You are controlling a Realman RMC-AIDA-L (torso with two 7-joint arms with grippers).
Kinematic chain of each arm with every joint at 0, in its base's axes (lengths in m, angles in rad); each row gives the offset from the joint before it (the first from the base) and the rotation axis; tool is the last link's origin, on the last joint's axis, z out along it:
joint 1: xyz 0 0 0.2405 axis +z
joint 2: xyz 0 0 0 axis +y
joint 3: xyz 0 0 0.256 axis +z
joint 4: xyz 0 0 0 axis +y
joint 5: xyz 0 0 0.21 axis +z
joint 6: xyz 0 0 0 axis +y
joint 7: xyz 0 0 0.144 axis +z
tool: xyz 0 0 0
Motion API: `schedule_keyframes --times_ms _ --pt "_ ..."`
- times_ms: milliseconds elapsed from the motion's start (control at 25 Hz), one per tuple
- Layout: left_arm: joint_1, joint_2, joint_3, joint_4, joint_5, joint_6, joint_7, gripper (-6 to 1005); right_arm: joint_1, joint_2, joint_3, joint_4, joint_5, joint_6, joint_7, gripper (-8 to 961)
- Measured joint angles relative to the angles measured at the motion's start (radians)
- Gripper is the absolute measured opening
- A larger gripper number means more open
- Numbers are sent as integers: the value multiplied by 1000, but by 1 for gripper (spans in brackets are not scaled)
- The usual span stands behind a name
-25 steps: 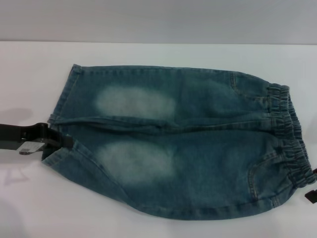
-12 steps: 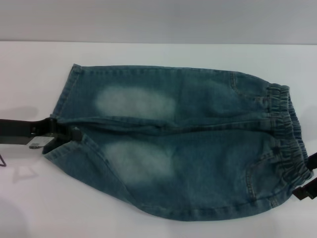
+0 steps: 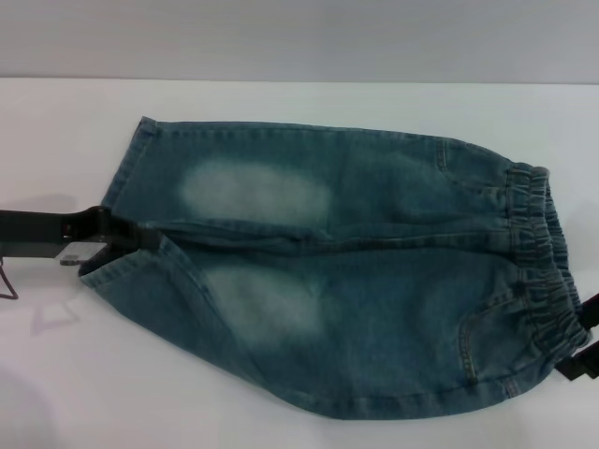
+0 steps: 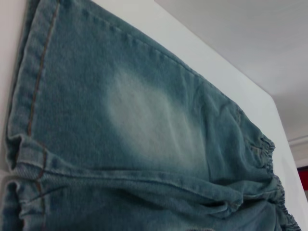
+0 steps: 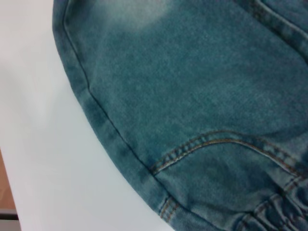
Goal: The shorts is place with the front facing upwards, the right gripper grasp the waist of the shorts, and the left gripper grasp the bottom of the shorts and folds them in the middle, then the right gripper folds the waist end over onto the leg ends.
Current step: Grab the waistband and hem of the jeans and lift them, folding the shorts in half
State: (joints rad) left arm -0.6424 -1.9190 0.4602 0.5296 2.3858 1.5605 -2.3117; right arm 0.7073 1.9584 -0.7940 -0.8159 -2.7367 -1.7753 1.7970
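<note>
Denim shorts (image 3: 346, 271) lie spread on the white table (image 3: 281, 98), waist (image 3: 543, 271) toward the robot's right, leg hems (image 3: 117, 192) toward its left; the left tool (image 3: 126, 238) reaches in at the hems between the legs, closed on the cloth there; the right tool (image 3: 580, 351) sits at the waist's near corner, its jaws wide open.

Since the earliest picture, the left gripper (image 3: 126, 238) is farther in toward 3 o'clock, now at the bottom of the shorts (image 3: 117, 229). The near leg hem sits higher. The right gripper (image 3: 582, 351) shows more at the waist of the shorts (image 3: 543, 271).
</note>
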Motion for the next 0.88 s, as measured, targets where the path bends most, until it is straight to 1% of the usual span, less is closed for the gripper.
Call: schedule_keyframes --times_ms 200,560,840,880 --pt "-2 11 0 1 -15 -1 0 117 -6 -1 1 -22 0 1 -1 641" --pt "-2 29 0 7 -41 0 -8 122 -15 2 9 -19 7 0 -2 277" --pt "-1 48 0 16 -90 19 -5 126 -53 6 13 -28 47 -6 -3 4" --pt "-1 49 0 17 -95 20 -5 126 -66 3 13 -30 69 -10 -5 4"
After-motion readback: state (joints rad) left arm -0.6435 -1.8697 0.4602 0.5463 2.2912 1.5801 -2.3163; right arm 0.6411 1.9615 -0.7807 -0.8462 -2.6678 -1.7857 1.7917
